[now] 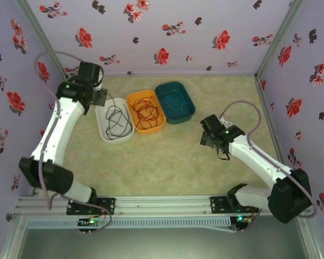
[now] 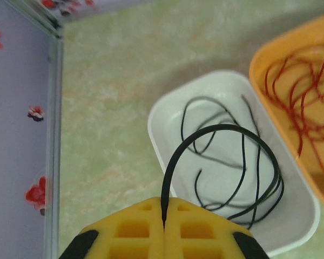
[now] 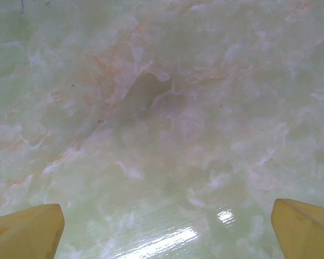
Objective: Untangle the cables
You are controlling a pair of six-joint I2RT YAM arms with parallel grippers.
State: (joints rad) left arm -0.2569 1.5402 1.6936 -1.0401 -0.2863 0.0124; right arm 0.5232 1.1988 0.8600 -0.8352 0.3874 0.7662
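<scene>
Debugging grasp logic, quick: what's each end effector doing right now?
Left end effector: closed on the black cable.
Right end effector: open, holding nothing.

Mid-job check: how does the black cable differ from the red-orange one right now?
The black cable sits in the white bin; the red-orange cable sits in the orange bin. One end of the black cable is pinched in the shut left end effector and arcs up from its coil; the red-orange cable lies untouched. Shared: both are thin, loosely looped, and apart from each other.
</scene>
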